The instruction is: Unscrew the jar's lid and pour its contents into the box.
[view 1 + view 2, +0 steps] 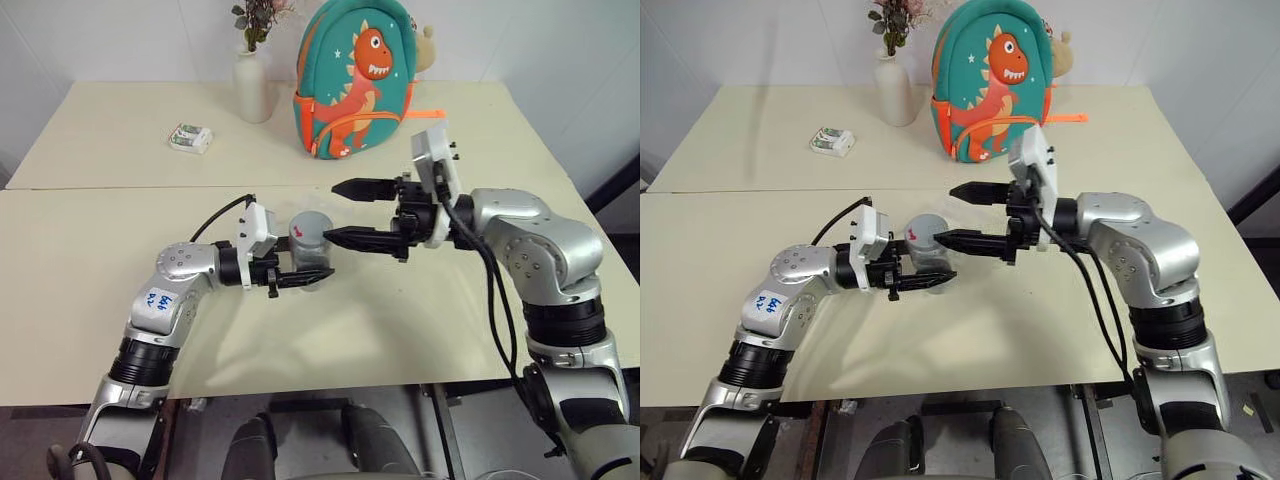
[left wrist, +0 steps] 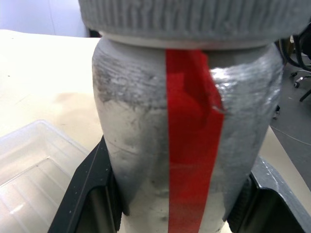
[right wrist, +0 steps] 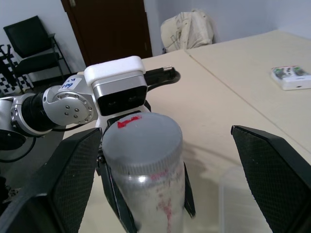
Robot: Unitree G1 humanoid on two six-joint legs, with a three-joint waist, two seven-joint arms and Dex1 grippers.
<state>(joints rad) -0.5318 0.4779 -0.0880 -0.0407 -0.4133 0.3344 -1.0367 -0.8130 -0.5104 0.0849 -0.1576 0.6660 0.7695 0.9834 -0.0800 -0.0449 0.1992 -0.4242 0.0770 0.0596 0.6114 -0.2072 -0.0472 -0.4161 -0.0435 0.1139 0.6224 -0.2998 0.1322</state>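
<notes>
**Jar clamped upright, lid on, right hand spread beside it**

The left hand (image 1: 300, 276) is clamped on the jar (image 1: 311, 250), holding it upright above the worktop (image 1: 90, 260) near the middle of its front half. The grey lid (image 3: 141, 141), with its small red mark, sits on the jar. What is inside cannot be told through the clouded wall. The right hand (image 1: 345, 212) has its fingers wide apart, level with the lid and just beside it. The box (image 2: 34, 170) lies empty on the worktop, close under the jar.
</notes>
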